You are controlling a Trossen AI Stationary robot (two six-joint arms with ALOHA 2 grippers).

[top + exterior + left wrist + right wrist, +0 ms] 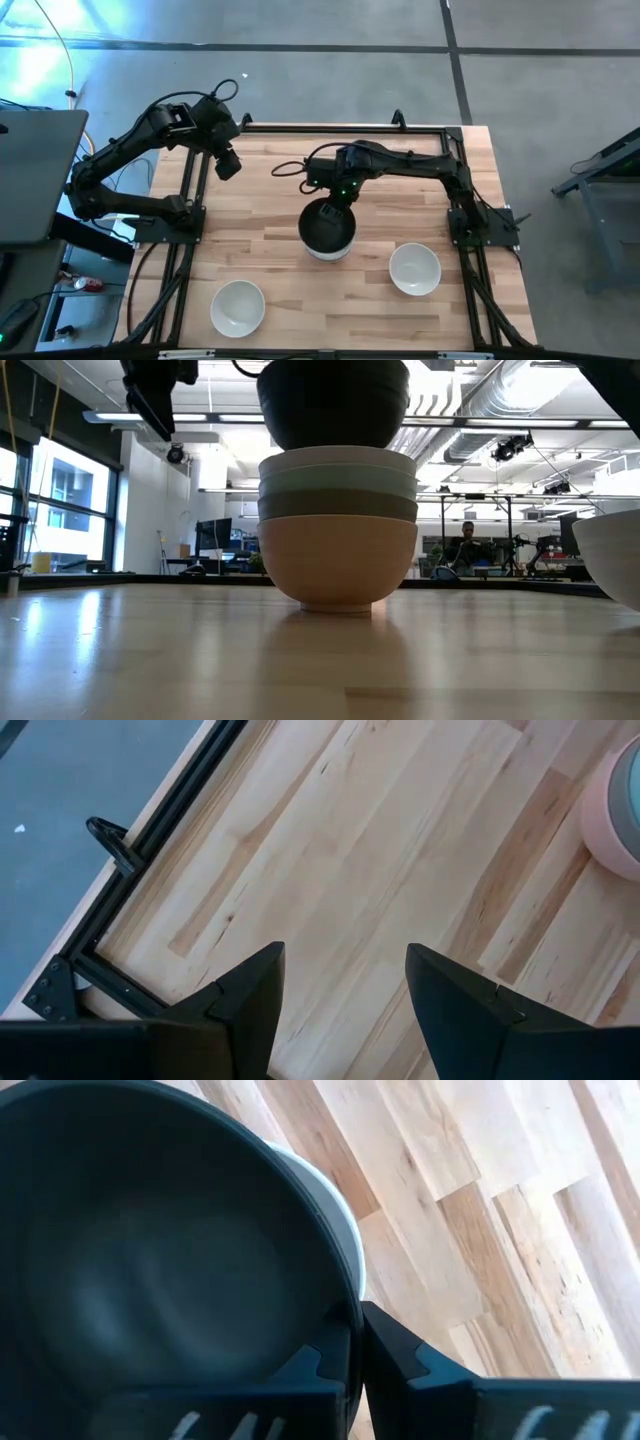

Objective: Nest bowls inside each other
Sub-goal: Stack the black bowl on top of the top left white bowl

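Right pincer (355, 1355) pinches the black bowl's (325, 226) rim above the stack (338, 525); left pincer (345, 990) gapes empty near the table's (270, 180) far edge.

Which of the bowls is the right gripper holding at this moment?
The black bowl. The right gripper has its jaws clamped on its rim, just above the stack. The two white bowls sit apart, untouched.

High overhead; low level, close; both share bowl stack (327, 232); wrists perhaps downward.
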